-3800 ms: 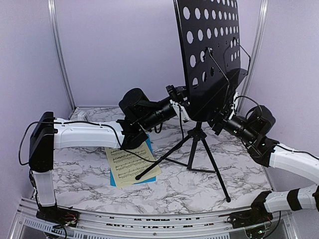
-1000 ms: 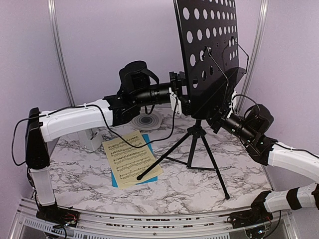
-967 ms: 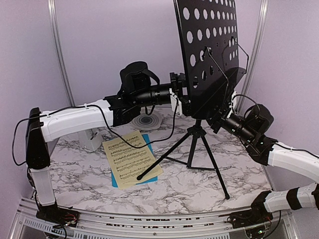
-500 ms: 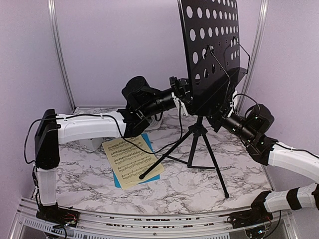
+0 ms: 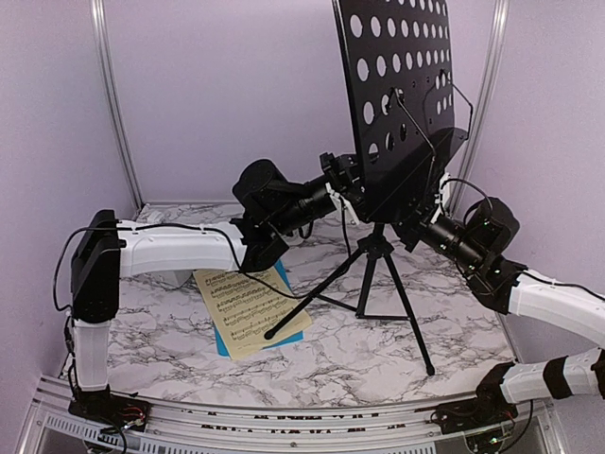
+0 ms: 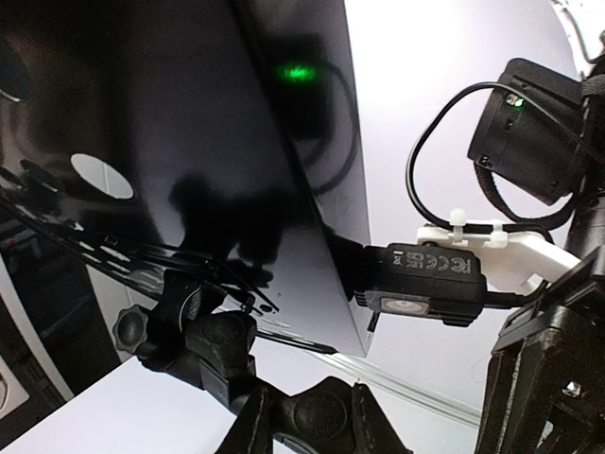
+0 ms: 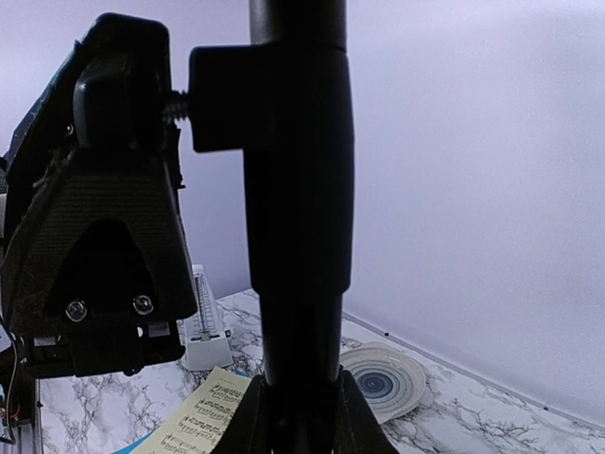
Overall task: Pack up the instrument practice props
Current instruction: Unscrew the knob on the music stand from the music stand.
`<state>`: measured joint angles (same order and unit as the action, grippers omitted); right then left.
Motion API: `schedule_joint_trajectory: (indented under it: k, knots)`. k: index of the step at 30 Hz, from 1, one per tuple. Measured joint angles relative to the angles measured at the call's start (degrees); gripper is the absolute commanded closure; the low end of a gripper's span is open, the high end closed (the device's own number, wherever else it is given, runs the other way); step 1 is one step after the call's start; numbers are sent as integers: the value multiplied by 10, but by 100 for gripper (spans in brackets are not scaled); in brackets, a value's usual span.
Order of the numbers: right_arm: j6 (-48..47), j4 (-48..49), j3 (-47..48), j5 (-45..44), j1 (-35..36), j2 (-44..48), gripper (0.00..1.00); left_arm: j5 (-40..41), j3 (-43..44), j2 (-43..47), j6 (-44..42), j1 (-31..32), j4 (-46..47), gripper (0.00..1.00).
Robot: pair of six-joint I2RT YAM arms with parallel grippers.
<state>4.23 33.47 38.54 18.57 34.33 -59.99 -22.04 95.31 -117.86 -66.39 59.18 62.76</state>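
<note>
The black hole-punched metal music stand (image 5: 392, 184) shows rows of round holes, the yellow paper sheet-music page (image 5: 253, 310) carries black staves, the blue paper page (image 5: 218, 340) is plain, and the white marble-patterned worktop (image 5: 359, 355) is veined grey.

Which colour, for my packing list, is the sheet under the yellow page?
The sheet is blue; clearest in top external view.
</note>
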Motion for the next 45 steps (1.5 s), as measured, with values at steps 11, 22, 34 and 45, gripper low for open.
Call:
schedule_joint_trajectory:
  k: [11, 22, 34, 45]
  knots:
    - [-10, -21, 11, 37, 10, 0, 100, -95, 7, 102, -112, -26, -279, 57]
    - [-9, -31, 11, 31, 11, 7, 100, -83, -98, 119, -62, -29, -212, 16]
    - [-9, -38, 11, 28, 11, 11, 100, -9, -254, 223, 49, -23, -130, 1]
    - [-9, -39, 11, 25, 11, 11, 100, 188, -371, 301, 309, 11, -203, 17]
